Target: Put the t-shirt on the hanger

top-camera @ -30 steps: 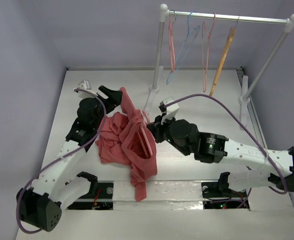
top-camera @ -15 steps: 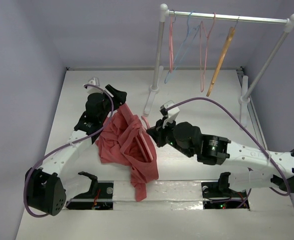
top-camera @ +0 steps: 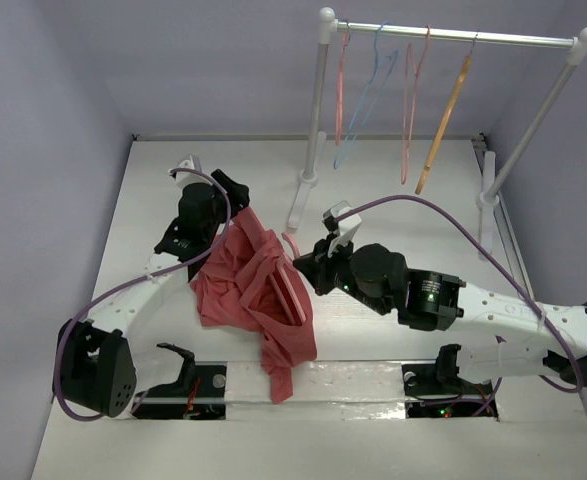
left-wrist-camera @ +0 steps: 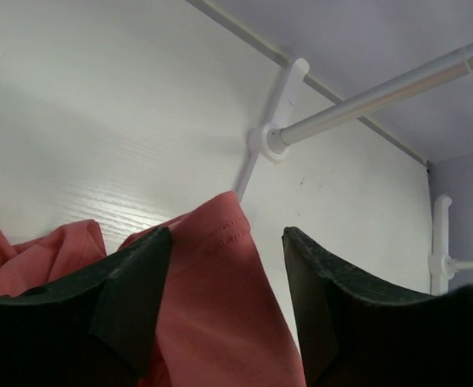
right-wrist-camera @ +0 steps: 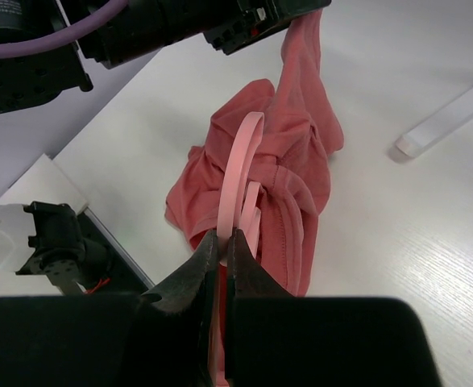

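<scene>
The salmon-red t-shirt [top-camera: 235, 292] lies bunched on the table between the arms, with one end trailing over the near edge. The thick pink hanger [top-camera: 295, 290] is inside its folds, and the hook pokes out at the top. My right gripper [top-camera: 308, 268] is shut on the hanger's hook, with the t-shirt [right-wrist-camera: 300, 161] draped round it. My left gripper [top-camera: 235, 195] is at the shirt's far corner. Its jaws are half open [left-wrist-camera: 228, 234] and closing. A hemmed flap of the shirt [left-wrist-camera: 220, 306] rises between them and leans on the left finger [left-wrist-camera: 131, 290].
A white clothes rack [top-camera: 453, 36] stands at the back right with thin pink wire hangers [top-camera: 410, 90], a blue one and an orange-tan hanger [top-camera: 443, 110]. Its left post foot [top-camera: 303, 180] is close behind the shirt. Walls close in on the left and at the back.
My left arm has come down over the shirt's far corner. The raised corner of cloth now sits lower. My right gripper, still holding the hanger, has barely shifted.
</scene>
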Controlling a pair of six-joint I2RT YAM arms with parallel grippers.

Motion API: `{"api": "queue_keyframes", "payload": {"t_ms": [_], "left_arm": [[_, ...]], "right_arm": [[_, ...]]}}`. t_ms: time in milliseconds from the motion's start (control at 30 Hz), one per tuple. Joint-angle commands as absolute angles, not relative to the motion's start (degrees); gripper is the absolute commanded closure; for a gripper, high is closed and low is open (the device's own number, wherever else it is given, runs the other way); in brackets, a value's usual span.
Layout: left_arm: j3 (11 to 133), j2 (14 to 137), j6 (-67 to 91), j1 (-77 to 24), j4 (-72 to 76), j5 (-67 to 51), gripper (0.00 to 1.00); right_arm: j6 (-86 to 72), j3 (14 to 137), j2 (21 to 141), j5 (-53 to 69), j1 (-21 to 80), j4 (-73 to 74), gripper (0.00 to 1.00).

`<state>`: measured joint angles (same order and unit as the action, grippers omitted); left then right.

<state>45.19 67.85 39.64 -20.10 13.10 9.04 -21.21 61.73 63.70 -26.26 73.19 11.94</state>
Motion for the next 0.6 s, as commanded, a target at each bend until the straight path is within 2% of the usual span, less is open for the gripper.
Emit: {"api": "queue_keyframes", "payload": {"t_ms": [0, 33, 167, 200, 333, 367, 400, 567], "left_arm": [[47.81, 68.29, 38.23, -19.69, 15.37, 10.37, 0.47], [47.55, 68.38, 38.23, -19.69, 15.64, 10.37, 0.51], [47.11, 67.94, 39.02, -19.69, 16.35, 10.9, 0.83], [47.11, 67.85, 39.02, -19.69, 16.17, 11.07, 0.86], [47.72, 67.41, 38.85, -19.69, 15.03, 12.83, 0.91], [47.9, 67.33, 38.59, -19.69, 14.86, 13.7, 0.98], [48.16, 67.24, 38.24, -19.69, 14.24, 14.06, 1.0], [53.51, 67.5, 35.08, -19.69, 10.82, 18.09, 1.0]], "right_arm": [[-21.53, 61.79, 62.23, -25.31, 73.39, 7.03, 1.0], [-21.53, 61.79, 62.05, -25.31, 73.39, 7.21, 1.0], [-21.62, 61.52, 61.79, -25.4, 73.39, 7.21, 1.0], [-21.71, 61.52, 61.79, -25.49, 73.39, 7.21, 1.0], [-21.71, 61.44, 61.61, -25.31, 73.39, 7.82, 1.0], [-21.8, 61.35, 61.44, -25.23, 73.39, 7.91, 1.0], [-21.88, 61.09, 61.26, -24.96, 73.39, 8.0, 1.0], [-22.41, 60.21, 60.29, -24.35, 73.39, 10.28, 1.0]]}}
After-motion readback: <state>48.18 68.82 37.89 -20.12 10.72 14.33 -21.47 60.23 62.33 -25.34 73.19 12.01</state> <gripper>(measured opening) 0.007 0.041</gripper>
